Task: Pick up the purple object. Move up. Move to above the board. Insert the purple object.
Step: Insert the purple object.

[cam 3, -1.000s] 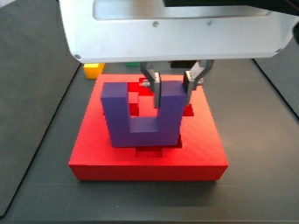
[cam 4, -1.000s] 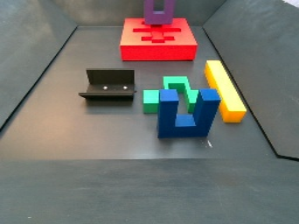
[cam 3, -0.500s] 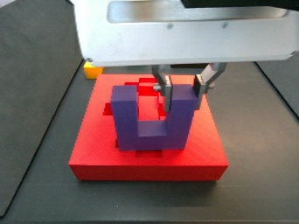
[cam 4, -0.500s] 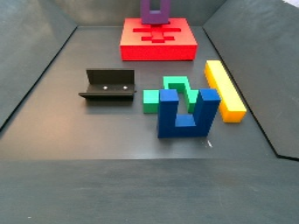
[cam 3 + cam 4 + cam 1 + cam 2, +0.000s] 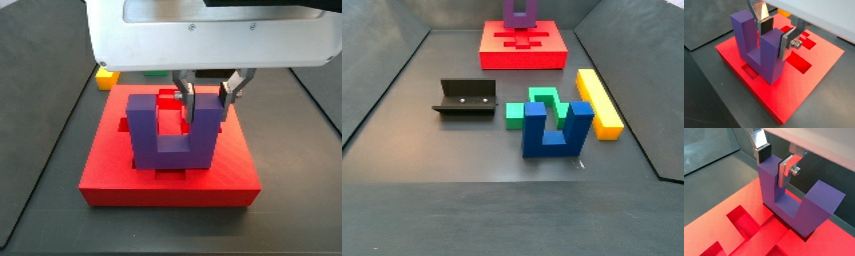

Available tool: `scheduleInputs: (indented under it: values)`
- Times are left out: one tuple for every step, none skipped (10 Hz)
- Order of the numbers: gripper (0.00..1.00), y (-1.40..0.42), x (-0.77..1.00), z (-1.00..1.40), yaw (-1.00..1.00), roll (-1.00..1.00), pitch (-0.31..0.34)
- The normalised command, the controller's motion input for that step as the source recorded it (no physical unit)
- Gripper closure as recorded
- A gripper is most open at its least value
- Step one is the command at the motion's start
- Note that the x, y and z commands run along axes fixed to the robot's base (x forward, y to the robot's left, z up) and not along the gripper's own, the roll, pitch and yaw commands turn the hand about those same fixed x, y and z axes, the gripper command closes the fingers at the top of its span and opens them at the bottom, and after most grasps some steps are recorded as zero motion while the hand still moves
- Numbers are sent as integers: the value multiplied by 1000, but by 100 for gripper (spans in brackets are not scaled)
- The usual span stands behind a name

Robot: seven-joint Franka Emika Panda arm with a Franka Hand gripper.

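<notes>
Purple and matte, the purple object (image 5: 174, 128) stands upright on the board (image 5: 120, 170), prongs up, its base not yet sunk into the slotted middle of the slab. The end effector (image 5: 206, 93) is clamped on one prong: in both wrist views the silver fingers (image 5: 788, 43) press its two faces, dark pads against the purple, while the other prong (image 5: 823, 198) stands free beside it.

The step in hand looks like the insertion itself, not yet seated. To do it well, I would keep the prongs vertical and press straight down with no sideways drag, so the base settles flat into the slot (image 5: 745, 223) below the end effector and does not wedge on an edge. Only when the block sits level would I let the plates part, then lift straight up clear of the prong. The base has not yet reached the slot's bottom.

Well away from the end effector, on the dark floor, sit the fixture (image 5: 465, 98), a green block (image 5: 540, 104), a blue U-shaped block (image 5: 557, 130) and a yellow bar (image 5: 599, 101).

No brand, label or writing can be read anywhere.
</notes>
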Motion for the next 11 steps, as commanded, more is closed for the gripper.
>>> scheduleInputs:
  values:
    - [100, 40, 0, -37, -46, 0, 0]
    - [100, 0, 0, -109, -49, 0, 0]
    - [100, 0, 0, -183, -29, 7, 0]
    - [100, -46, 0, -320, -11, 0, -20]
    - [100, -109, 31, -437, 0, 0, -66]
    - [100, -143, -37, -386, 0, -16, -93]
    - [100, -123, -240, -197, -9, -70, -126]
    - [100, 0, -143, -20, -9, -77, -80]
    - [100, 0, 0, -97, 0, -43, -53]
    - [100, 0, 20, -369, -17, 0, -83]
    - [100, 0, 303, -663, -6, 0, -106]
